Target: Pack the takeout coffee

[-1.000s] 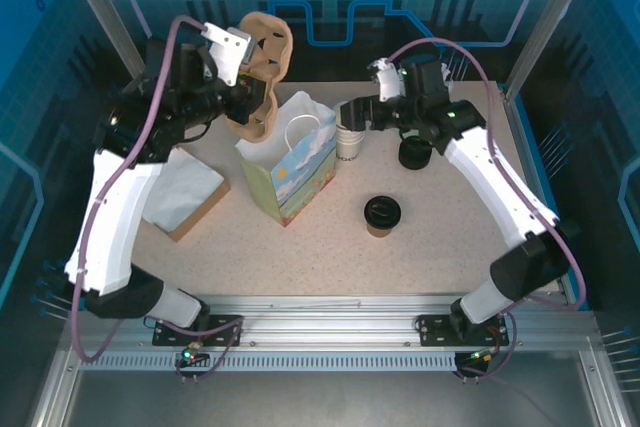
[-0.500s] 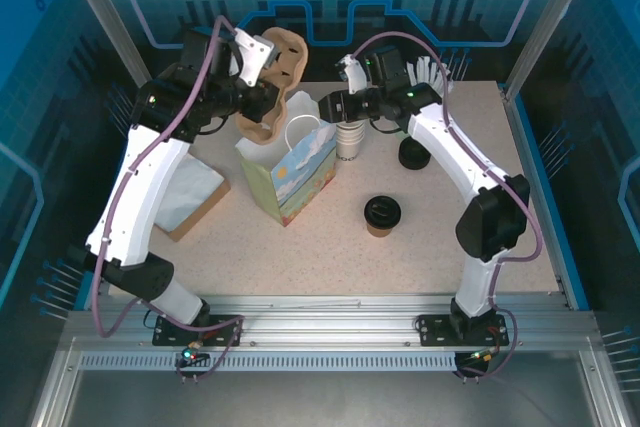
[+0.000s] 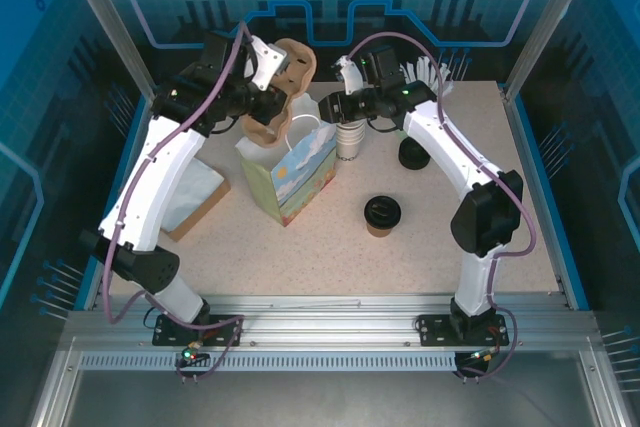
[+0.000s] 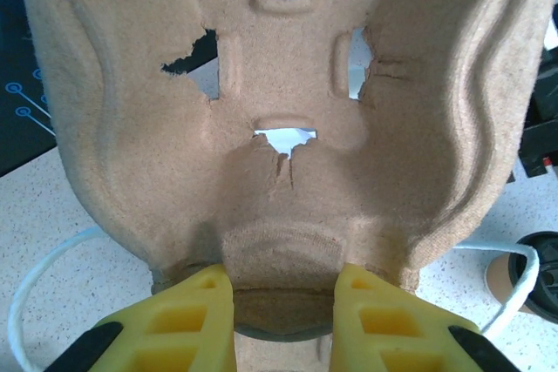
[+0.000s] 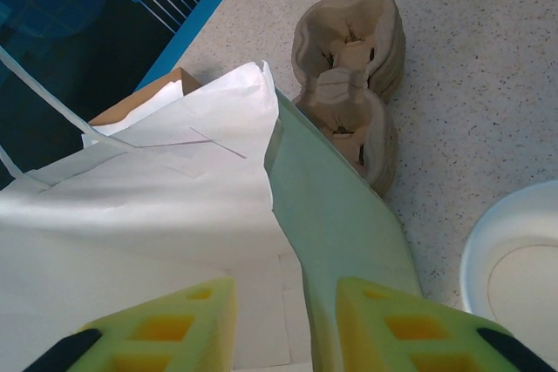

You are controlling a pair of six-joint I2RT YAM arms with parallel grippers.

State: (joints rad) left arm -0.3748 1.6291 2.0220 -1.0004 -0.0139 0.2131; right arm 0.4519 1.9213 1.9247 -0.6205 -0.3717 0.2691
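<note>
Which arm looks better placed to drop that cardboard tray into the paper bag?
Left: the left gripper holds the cardboard tray by the paper bag's open top; the right gripper straddles the bag's rim.

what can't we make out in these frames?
- Paper bag interior: top view, the cardboard tray in the left gripper covers part of the opening.
- Right gripper's hold on the bag rim: right wrist, paper runs between the fingers, contact unclear.
- Takeout coffee: left wrist, cut off by the right edge.
- Table behind the cup carrier: left wrist, the carrier in the left gripper blocks it.
</note>
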